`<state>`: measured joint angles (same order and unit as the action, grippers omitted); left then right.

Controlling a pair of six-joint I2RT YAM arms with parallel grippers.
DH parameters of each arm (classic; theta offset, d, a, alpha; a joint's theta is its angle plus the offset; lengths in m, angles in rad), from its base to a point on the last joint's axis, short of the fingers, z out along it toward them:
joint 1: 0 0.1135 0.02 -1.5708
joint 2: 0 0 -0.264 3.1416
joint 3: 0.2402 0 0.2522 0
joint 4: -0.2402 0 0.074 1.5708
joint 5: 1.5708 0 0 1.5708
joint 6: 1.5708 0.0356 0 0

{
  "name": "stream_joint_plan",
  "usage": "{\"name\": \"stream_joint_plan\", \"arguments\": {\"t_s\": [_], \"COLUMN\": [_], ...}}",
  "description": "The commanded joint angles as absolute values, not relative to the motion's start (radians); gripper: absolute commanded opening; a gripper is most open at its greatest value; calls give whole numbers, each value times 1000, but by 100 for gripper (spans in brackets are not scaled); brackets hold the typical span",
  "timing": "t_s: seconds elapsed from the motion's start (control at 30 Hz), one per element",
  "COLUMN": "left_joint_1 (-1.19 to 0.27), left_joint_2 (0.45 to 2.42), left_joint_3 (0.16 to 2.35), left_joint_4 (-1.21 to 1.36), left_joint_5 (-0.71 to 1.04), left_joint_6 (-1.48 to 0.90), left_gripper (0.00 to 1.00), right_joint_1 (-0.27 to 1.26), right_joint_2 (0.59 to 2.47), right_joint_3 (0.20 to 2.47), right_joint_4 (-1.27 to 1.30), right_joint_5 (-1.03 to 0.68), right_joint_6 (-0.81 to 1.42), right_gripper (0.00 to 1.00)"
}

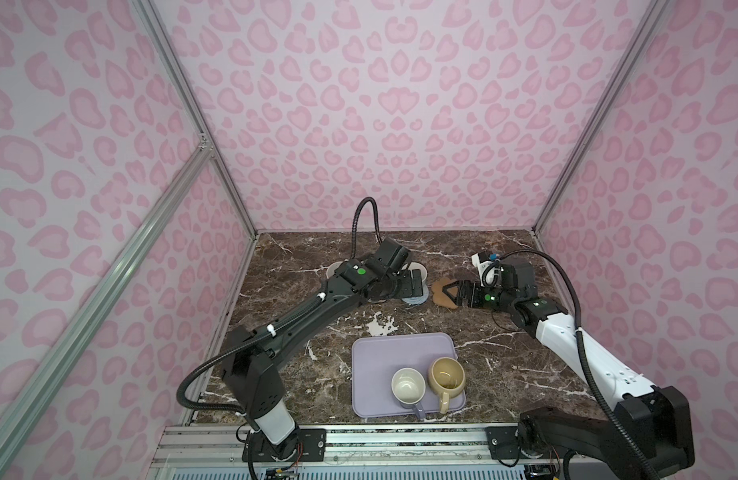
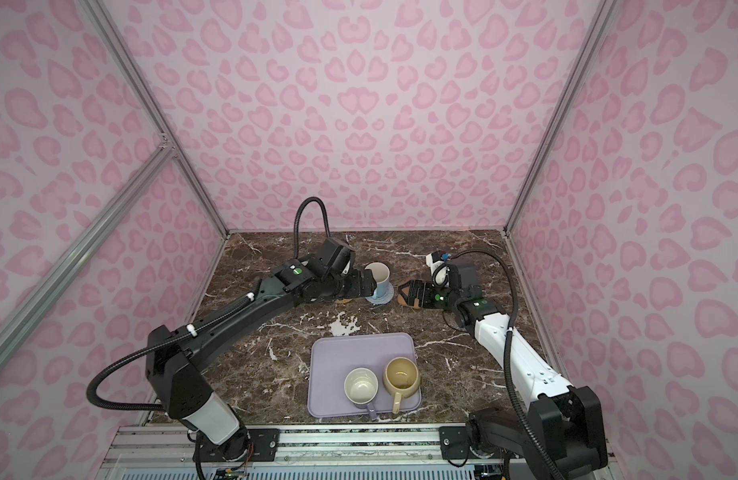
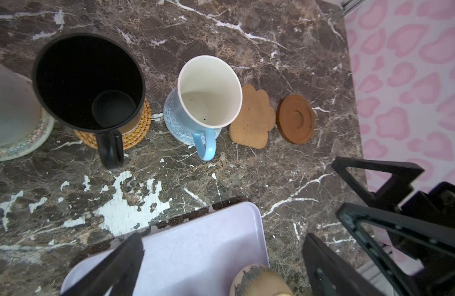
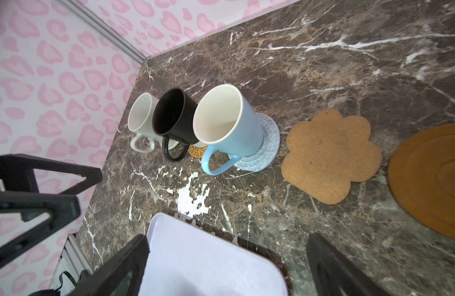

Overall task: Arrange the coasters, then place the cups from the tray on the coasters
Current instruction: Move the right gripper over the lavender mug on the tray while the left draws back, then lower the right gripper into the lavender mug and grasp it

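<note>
Even, soft lighting; faint shadows; wide-angle edge distortion; blurred close foreground.

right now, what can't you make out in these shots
- white cup: cut off by the frame edge in the left wrist view; nearly all under the left arm in both top views
- black cup: hidden under that arm in both top views
- brown disc: cut by the edge in the right wrist view; under the right gripper in top views
- beige cup: blurred and cut off in the left wrist view
</note>
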<state>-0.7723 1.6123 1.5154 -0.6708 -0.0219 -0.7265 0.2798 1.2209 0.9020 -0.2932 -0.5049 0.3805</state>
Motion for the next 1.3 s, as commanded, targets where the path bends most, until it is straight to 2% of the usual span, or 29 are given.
{"name": "stream_joint_plan", "arguments": {"t_s": [0.0, 0.17, 0.37, 0.67, 0.83, 1.07, 1.27], "left_joint_1": [-771, -764, -758, -757, -763, -771, -773], "left_joint_2": [1502, 1335, 1173, 1073, 1051, 1045, 1025], "left_joint_3": [1430, 1290, 1139, 991, 878, 820, 818], "left_joint_4": [-614, -643, -611, -595, -486, -479, -505], "left_joint_5": [-5, -11, 48, 104, 175, 149, 123], "left_joint_6": [-728, -717, -693, -737, -817, -843, -838], "left_gripper": [98, 98, 99, 99, 100, 100, 100], "right_joint_1": [383, 613, 839, 1084, 1223, 1386, 1438], "right_joint_2": [1196, 1130, 1076, 1051, 1061, 1136, 1164], "right_joint_3": [936, 959, 974, 969, 931, 872, 820], "right_joint_4": [-473, -618, -711, -806, -764, -687, -649], "right_joint_5": [-340, -127, -20, 110, 136, 175, 162], "right_joint_6": [337, 346, 384, 486, 563, 661, 729], "right_gripper": [98, 97, 89, 75, 65, 52, 44]}}
